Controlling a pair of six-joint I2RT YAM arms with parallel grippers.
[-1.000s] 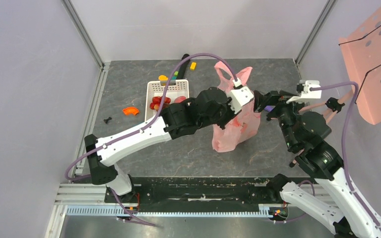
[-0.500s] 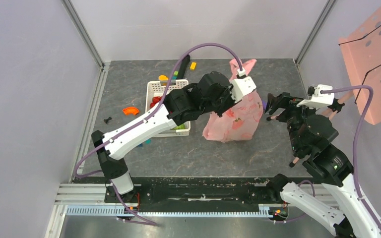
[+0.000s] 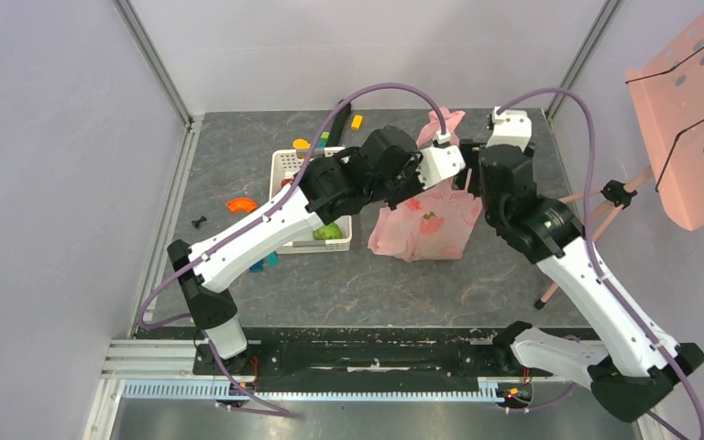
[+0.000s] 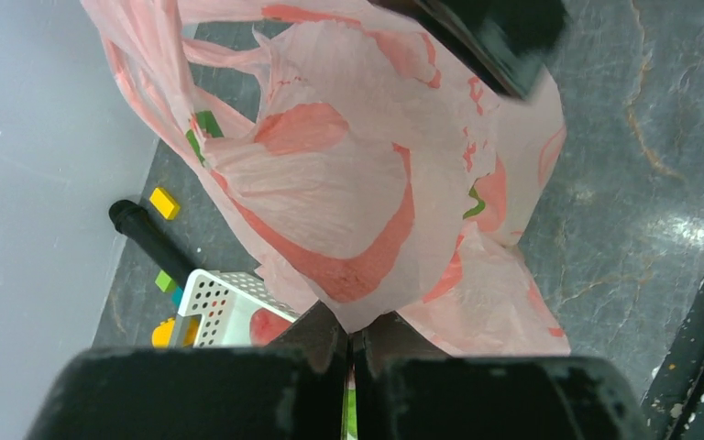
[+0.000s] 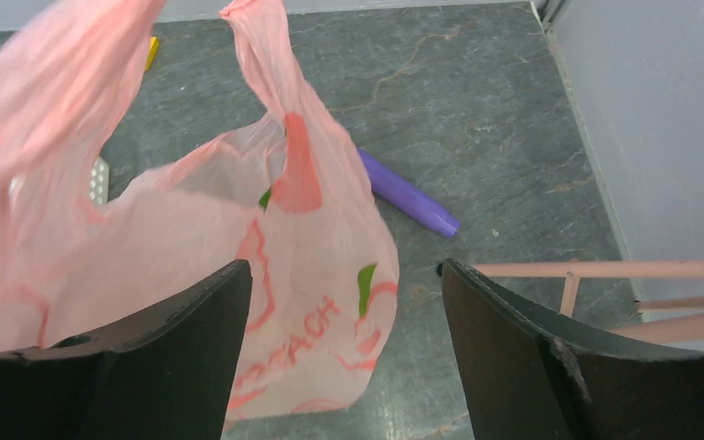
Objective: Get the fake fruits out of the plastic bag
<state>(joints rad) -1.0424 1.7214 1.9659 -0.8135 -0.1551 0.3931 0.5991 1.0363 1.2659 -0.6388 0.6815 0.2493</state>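
The translucent pink plastic carrier bag [image 3: 422,225] sits right of the white perforated basket [image 3: 280,170], long axis near-to-far (handles at the far end). The left gripper [image 4: 356,335] is clamped on its film; the right gripper [image 5: 344,275] hovers, fingers wide apart.

Bag contents unreadable, basket and bag mouth mostly covered.
Thin translucent pink plastic bag [image 3: 426,220]: top partly hidden behind both wrists in top view, cut by the upper edge in both wrist views, near handle blurred in right wrist view. Whether fake fruits sat inside could not be told. White perforated plastic basket [image 3: 278,179] was largely under the left arm. Purple plastic cylinder [image 5: 412,202]: left end behind the bag. Blurred black shape [image 4: 495,37] and tiny black item [image 3: 200,221] were unidentifiable.
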